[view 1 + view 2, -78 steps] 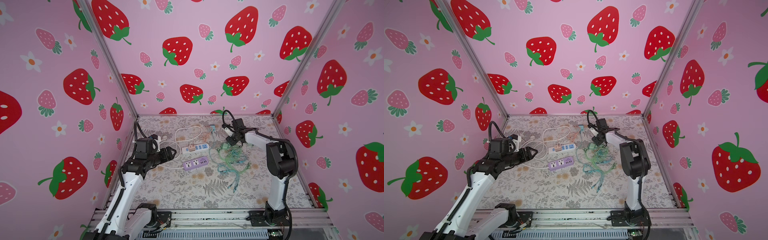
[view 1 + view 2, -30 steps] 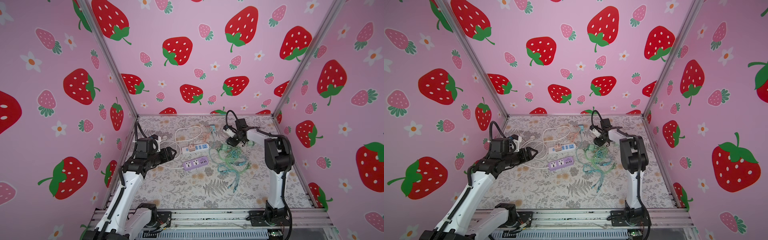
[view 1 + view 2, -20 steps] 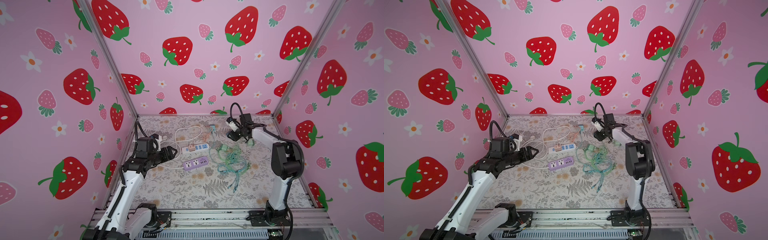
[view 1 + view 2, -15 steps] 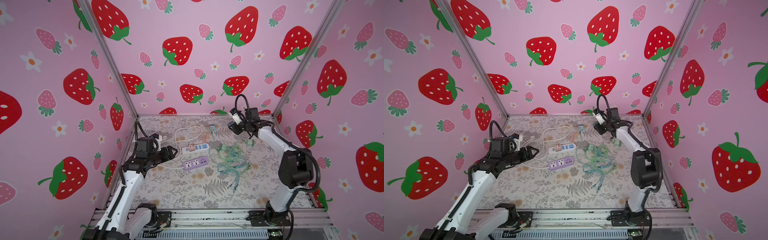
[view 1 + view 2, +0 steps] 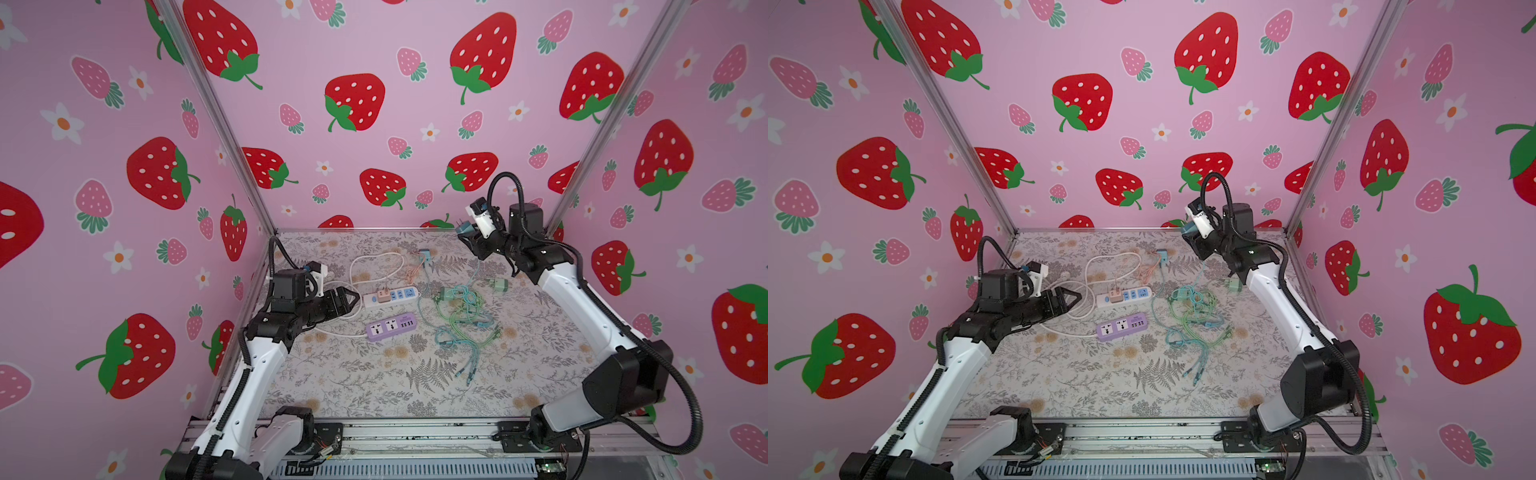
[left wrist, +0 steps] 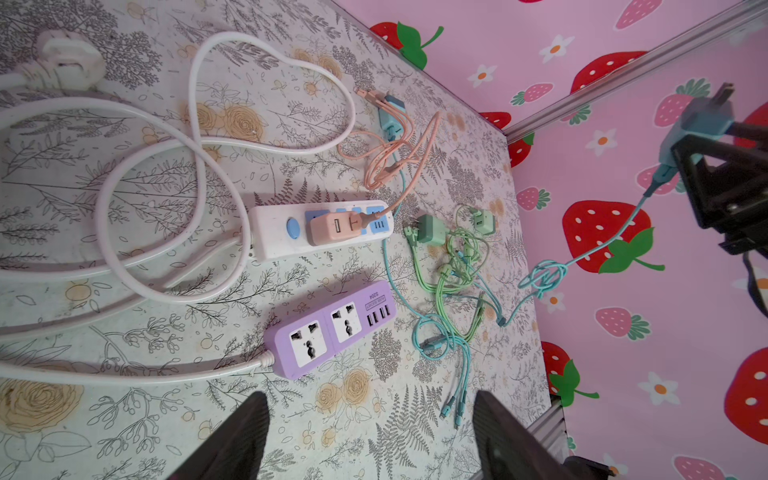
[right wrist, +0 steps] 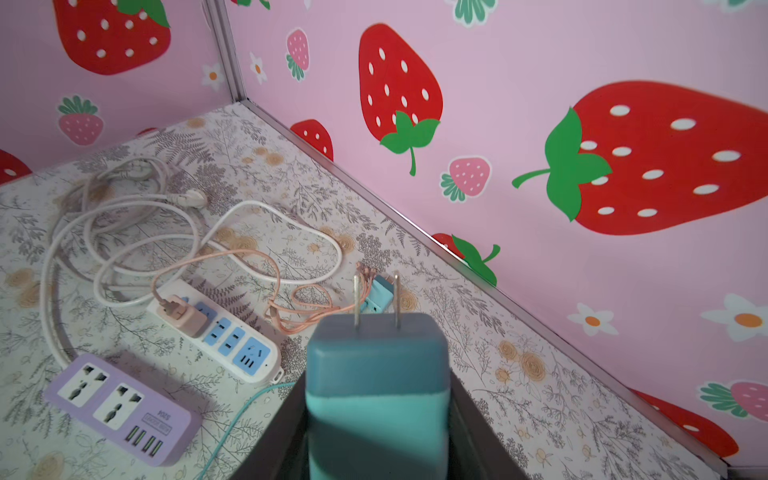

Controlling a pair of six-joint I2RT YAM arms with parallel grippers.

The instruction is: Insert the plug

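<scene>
On the bench (image 5: 365, 390), nearest the arm bases, the purple power strip (image 5: 391, 327) lies with both its sockets free. Just at 12 o'clock of it lies the white power strip (image 5: 371, 300), with a pink adapter (image 5: 383, 296) already seated in it and blue sockets empty beside that. The left gripper (image 5: 353, 300) has not stirred in the last second: it hovers at 9 o'clock of the white strip, jaws spread, holding nothing.

The change is farther off. A second ago the right gripper (image 5: 469, 237) was low over the cable heap (image 5: 457, 320) at 3 o'clock of the strips. Now it is up in the air near the bench's 1 o'clock corner, pinching the teal plug (image 7: 376, 365), whose two flat pins are bare and point away from the wrist. The teal cable (image 6: 540, 277) trails from the plug down towards the heap.

So the pick looks done. What remains is likely to carry the plug to a free socket, turn the pins downward and press in. The trailing cable may drag the heap along.
</scene>
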